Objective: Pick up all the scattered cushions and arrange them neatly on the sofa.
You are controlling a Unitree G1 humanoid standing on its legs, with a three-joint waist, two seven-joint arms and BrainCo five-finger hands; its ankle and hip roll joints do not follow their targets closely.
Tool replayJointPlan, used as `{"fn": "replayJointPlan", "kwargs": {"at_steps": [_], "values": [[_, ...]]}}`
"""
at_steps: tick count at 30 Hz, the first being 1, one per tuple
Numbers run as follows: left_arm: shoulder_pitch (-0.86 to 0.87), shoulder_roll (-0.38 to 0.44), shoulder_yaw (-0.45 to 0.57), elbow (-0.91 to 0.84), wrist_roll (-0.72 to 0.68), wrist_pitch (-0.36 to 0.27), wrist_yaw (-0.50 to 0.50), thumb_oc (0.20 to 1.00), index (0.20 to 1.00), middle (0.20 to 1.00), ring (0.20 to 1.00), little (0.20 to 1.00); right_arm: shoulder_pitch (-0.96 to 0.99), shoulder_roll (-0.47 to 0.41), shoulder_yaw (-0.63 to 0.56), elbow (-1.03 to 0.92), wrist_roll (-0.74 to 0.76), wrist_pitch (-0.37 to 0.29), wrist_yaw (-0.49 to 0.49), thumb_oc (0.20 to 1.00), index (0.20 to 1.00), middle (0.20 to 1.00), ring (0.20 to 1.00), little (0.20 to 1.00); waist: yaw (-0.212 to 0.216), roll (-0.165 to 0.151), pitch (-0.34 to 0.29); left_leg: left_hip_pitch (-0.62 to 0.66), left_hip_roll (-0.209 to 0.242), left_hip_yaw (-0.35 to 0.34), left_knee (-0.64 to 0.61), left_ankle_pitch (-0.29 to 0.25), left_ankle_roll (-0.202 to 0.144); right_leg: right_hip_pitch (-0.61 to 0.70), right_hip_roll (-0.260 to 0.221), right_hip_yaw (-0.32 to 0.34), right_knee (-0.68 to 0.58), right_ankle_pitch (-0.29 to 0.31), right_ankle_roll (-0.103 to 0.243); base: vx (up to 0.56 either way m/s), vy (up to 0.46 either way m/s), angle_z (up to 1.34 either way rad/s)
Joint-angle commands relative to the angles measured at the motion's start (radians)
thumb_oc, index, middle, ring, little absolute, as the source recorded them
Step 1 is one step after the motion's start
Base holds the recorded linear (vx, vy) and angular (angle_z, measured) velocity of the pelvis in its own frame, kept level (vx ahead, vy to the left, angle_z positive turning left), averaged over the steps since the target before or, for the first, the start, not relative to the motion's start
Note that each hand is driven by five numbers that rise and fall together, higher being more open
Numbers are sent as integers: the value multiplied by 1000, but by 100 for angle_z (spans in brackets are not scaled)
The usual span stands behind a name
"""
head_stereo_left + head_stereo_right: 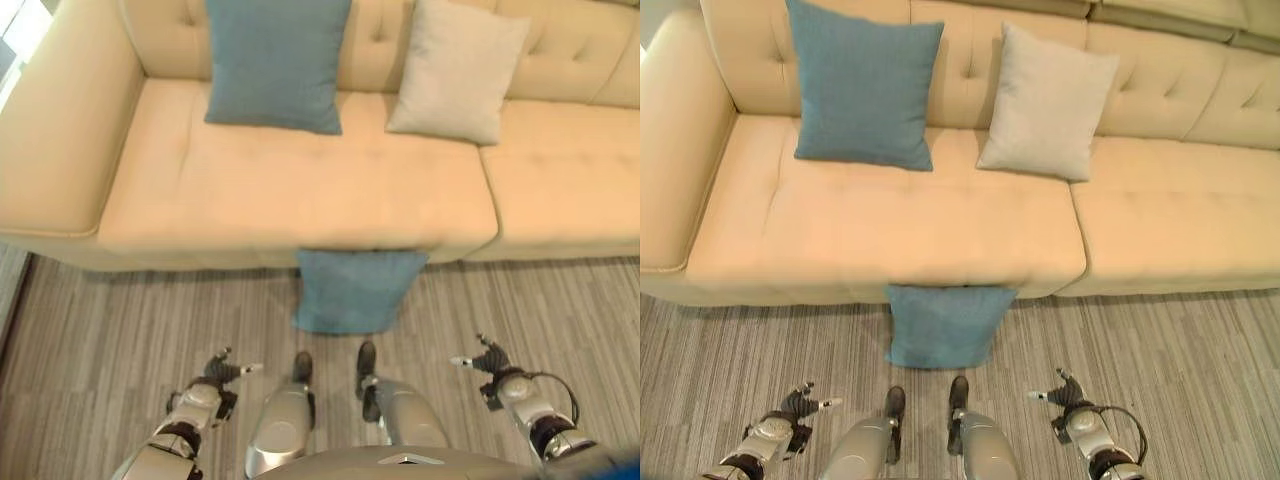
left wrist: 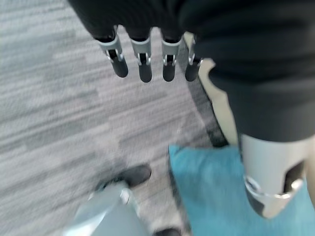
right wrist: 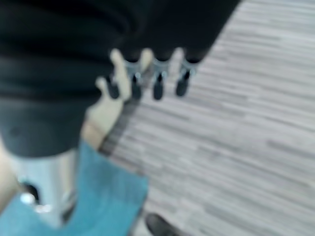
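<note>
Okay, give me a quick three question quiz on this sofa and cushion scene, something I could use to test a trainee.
1. True or false: the blue square fabric cushion on the floor leans against the cream upholstered sofa front.
2. How many cushions stand against the sofa's backrest?
3. Do the left hand and right hand hold anything: A yes, B no?

Key: 1 true. 2 two: a blue square fabric cushion and a beige square fabric cushion. 3 B, both open.

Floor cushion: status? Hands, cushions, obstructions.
Left robot hand and right robot hand open, empty, low over floor. Blue floor cushion leaning against sofa front; blue cushion and beige cushion already upright on seat. Path looks unobstructed.
</note>
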Motion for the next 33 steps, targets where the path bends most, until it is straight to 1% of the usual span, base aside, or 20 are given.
{"fn": "replayJointPlan", "kwargs": {"at_steps": [1, 3, 4, 5, 6, 7, 9, 10, 11, 12, 13, 14, 17, 18, 19, 23, 26, 30, 31, 33], "values": [[9, -16, 26, -47, -86, -55, 74, 1000, 1000, 1000, 1000, 1000, -1, -28, -2, -41, 60, -29, -71, 1000, 1000, 1000, 1000, 1000, -6, 16, -14, -91, 13, -10, 116, -89, -17, 5, -43, 20, 93, -93, 55, -144, -23, 4], [-13, -19, 28, -87, -139, -71, 99, 1000, 1000, 1000, 1000, 1000, -27, -31, -12, -55, 84, -35, -103, 1000, 1000, 1000, 1000, 1000, -10, 23, -5, -151, 12, -12, 134, -86, -16, -59, -47, 25, 114, -92, 53, -76, -27, 2], [-45, -28, 21, -124, -199, -91, 121, 1000, 1000, 1000, 1000, 1000, -58, -32, -19, -79, 115, -48, -134, 1000, 1000, 1000, 1000, 1000, -16, 30, 7, -203, 17, -15, 166, -116, -20, -117, -42, 30, 147, -119, 55, -36, -26, -4], [-46, -28, 21, -124, -199, -91, 121, 1000, 1000, 1000, 1000, 1000, -59, -32, -19, -79, 116, -48, -134, 1000, 1000, 1000, 1000, 1000, -16, 30, 5, -207, 17, -15, 168, -117, -19, -121, -42, 30, 148, -119, 55, -79, -25, -12], [-94, -38, 9, -163, -259, -109, 136, 1000, 1000, 1000, 1000, 1000, -102, -36, -21, -110, 136, -54, -170, 1000, 1000, 1000, 1000, 1000, -25, 36, 19, -298, 23, -12, 212, -116, -19, -214, -44, 28, 188, -117, 53, -133, -2, -11], [-109, -40, 4, -182, -270, -112, 144, 1000, 1000, 1000, 1000, 1000, -118, -37, -23, -121, 141, -57, -184, 1000, 1000, 1000, 1000, 1000, -29, 40, 15, -340, 23, -11, 229, -116, -18, -250, -45, 29, 200, -119, 52, -158, -15, -11], [-184, -47, -23, -198, -302, -123, 170, 1000, 1000, 1000, 1000, 1000, -182, -37, -15, -131, 155, -72, -231, 1000, 1000, 1000, 1000, 1000, -41, 53, 13, -468, 23, -23, 294, -121, -14, -382, -44, 33, 270, -130, 45, -96, -31, -8], [-210, -49, -32, -201, -305, -120, 175, 1000, 1000, 1000, 1000, 1000, -205, -37, -12, -133, 158, -74, -245, 1000, 1000, 1000, 1000, 1000, -46, 58, 13, -515, 24, -27, 321, -124, -13, -428, -46, 33, 299, -135, 42, -60, -30, -9], [-212, -49, -32, -200, -305, -120, 175, 1000, 1000, 1000, 1000, 1000, -206, -37, -12, -132, 158, -74, -245, 1000, 1000, 1000, 1000, 1000, -47, 59, 9, -522, 24, -28, 326, -125, -13, -435, -46, 32, 303, -137, 42, -40, -22, -2], [-240, -47, -44, -201, -300, -119, 186, 1000, 1000, 1000, 1000, 1000, -231, -37, -10, -131, 164, -78, -257, 1000, 1000, 1000, 1000, 1000, -50, 62, 12, -555, 23, -30, 340, -127, -13, -470, -47, 33, 323, -142, 40, -57, -8, 2], [-291, -47, -61, -203, -300, -115, 200, 1000, 1000, 1000, 1000, 1000, -279, -43, -8, -136, 173, -81, -284, 1000, 1000, 1000, 1000, 1000, -59, 68, 11, -641, 19, -40, 389, -131, -11, -555, -46, 42, 375, -150, 35, -56, -8, 6], [-292, -48, -61, -202, -300, -115, 200, 1000, 1000, 1000, 1000, 1000, -280, -43, -8, -135, 173, -81, -284, 1000, 1000, 1000, 1000, 1000, -59, 69, 6, -650, 20, -41, 394, -133, -11, -563, -46, 42, 379, -151, 35, -41, -20, 5], [-377, -45, -82, -200, -303, -116, 230, 1000, 1000, 1000, 1000, 1000, -358, -54, -9, -140, 193, -94, -324, 1000, 1000, 1000, 1000, 1000, -69, 79, -2, -759, 17, -46, 441, -140, -11, -679, -48, 47, 439, -168, 29, -7, -11, 3], [-412, -44, -92, -206, -296, -116, 251, 1000, 1000, 1000, 1000, 1000, -388, -54, -7, -150, 198, -103, -344, 1000, 1000, 1000, 1000, 1000, -71, 83, -6, -811, 15, -49, 460, -146, -8, -736, -48, 55, 467, -177, 28, 6, 8, 3], [-456, -39, -105, -207, -288, -118, 274, 1000, 1000, 1000, 1000, 1000, -430, -63, -5, -153, 210, -110, -368, 1000, 1000, 1000, 1000, 1000, -76, 87, -1, -880, 14, -51, 510, -156, -5, -807, -49, 61, 523, -183, 28, 0, 0, 0], [-510, -47, -104, -202, -331, -124, 297, 1000, 1000, 1000, 1000, 1000, -493, -71, 0, -168, 219, -119, -398, 1000, 1000, 1000, 1000, 1000, -83, 87, -13, -995, 4, -56, 568, -169, 0, -927, -46, 73, 592, -198, 23, 38, -7, 2], [-555, -44, -109, -205, -354, -130, 305, 1000, 1000, 1000, 1000, 1000, -524, -77, 0, -180, 230, -126, -413, 1000, 1000, 1000, 1000, 1000, -87, 88, -20, -1047, -3, -55, 583, -170, 0, -988, -44, 76, 620, -204, 22, 18, 5, 2], [-633, -23, -140, -204, -348, -127, 312, 1000, 1000, 1000, 1000, 1000, -561, -89, 9, -201, 234, -137, -434, 1000, 1000, 1000, 1000, 1000, -98, 86, -23, -1110, -10, -54, 585, -165, 1, -1061, -36, 79, 631, -197, 25, 10, -2, -3], [-683, -12, -164, -198, -345, -127, 309, 1000, 1000, 1000, 1000, 1000, -590, -100, 19, -204, 243, -145, -435, 1000, 1000, 1000, 1000, 1000, -104, 83, -24, -1148, -14, -56, 594, -160, 0, -1097, -31, 79, 635, -187, 30, 12, -25, -6], [-730, -9, -177, -201, -353, -128, 305, 1000, 1000, 1000, 1000, 1000, -619, -107, 31, -205, 263, -156, -427, 1000, 1000, 1000, 1000, 1000, -110, 86, -24, -1197, -15, -57, 604, -150, -4, -1140, -32, 78, 647, -178, 34, 0, -18, -3]]}}
